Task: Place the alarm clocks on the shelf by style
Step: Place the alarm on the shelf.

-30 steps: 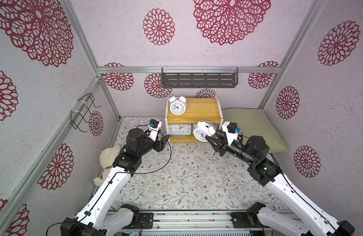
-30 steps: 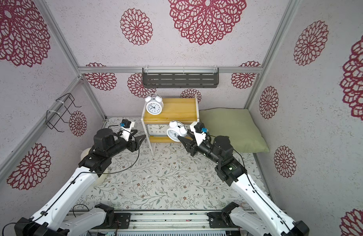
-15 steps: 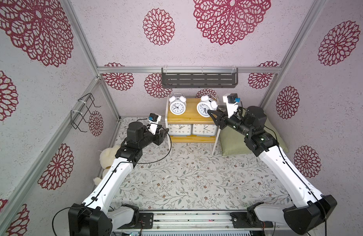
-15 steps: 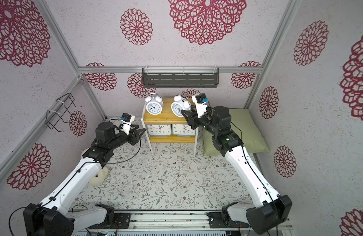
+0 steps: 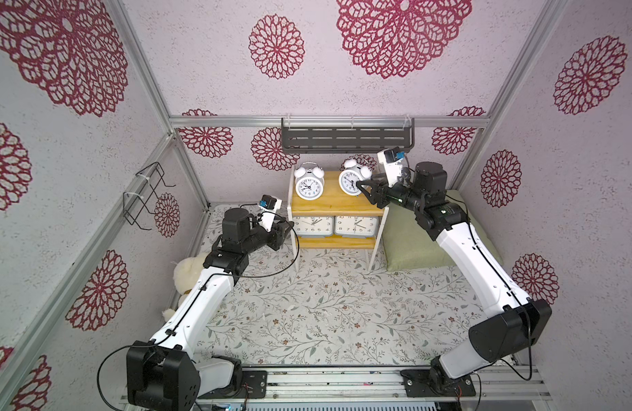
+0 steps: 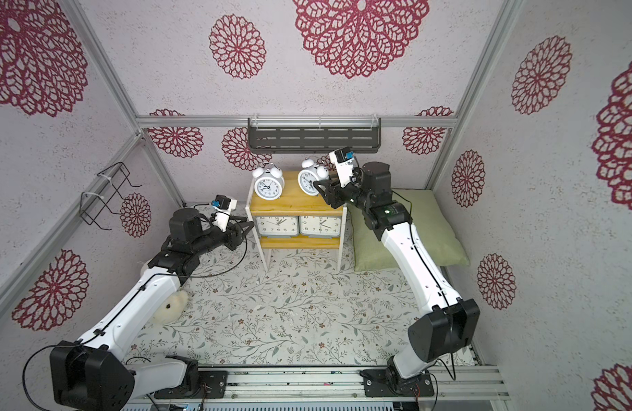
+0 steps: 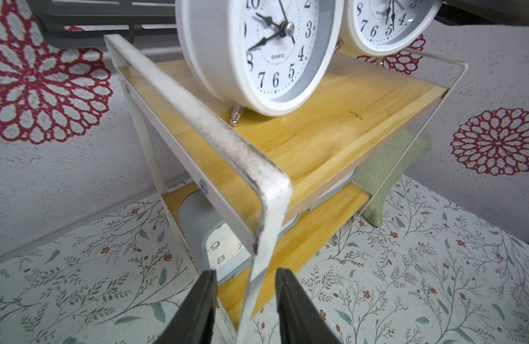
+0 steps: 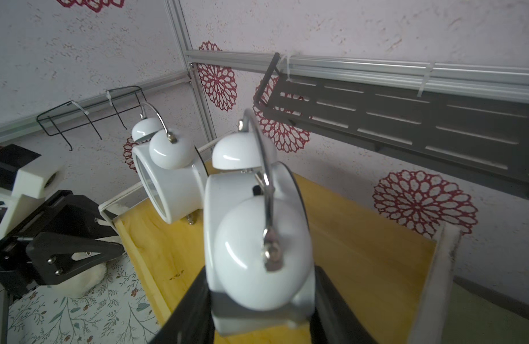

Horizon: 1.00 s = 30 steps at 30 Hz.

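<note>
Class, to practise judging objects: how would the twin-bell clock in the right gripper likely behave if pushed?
The twin-bell clock probably tips easily: round body, thin feet. Its glossy shell may slip in the right gripper.

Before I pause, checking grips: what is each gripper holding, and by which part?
Right gripper: the right twin-bell clock, by its round case. Left gripper: nothing; its jaws straddle a leg of the shelf.

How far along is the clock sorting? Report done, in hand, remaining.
Done: both grey clocks on the shelf's lower board, one twin-bell clock on top. In hand: right gripper grips the second twin-bell clock over the top board. Remaining: release it there.
</note>
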Tool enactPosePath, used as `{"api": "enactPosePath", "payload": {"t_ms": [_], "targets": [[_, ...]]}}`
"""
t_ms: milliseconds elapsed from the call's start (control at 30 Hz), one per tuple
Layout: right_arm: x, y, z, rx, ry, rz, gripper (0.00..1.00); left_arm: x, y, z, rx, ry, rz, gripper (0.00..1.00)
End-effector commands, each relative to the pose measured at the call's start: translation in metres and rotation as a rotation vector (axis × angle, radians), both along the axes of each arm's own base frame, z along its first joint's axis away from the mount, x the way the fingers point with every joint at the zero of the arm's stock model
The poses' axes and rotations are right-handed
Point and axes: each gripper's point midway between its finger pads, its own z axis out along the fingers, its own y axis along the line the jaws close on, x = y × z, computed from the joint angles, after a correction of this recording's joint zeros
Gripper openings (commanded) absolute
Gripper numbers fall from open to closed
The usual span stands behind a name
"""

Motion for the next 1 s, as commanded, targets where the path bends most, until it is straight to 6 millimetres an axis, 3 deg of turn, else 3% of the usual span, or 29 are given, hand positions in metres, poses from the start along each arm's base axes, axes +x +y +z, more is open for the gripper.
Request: {"api": "enactPosePath", "payload": {"t_ms": [0,467,967], "targets": [[-0.012,0.0,0.043,0.049,-0.087,0.036,0.22,0.004,-0.001,0.013,-0.006,-0.046,-0.027,0.39],[0.001,0.002,0.034,0.011,-0.025,0.042,0.22,0.002,-0.014,0.009,-0.016,-0.02,-0.114,0.33],[-0.004,0.001,0.029,-0.04,-0.021,0.056,0.21,0.001,-0.015,0.009,-0.004,-0.018,-0.129,0.23]]}}
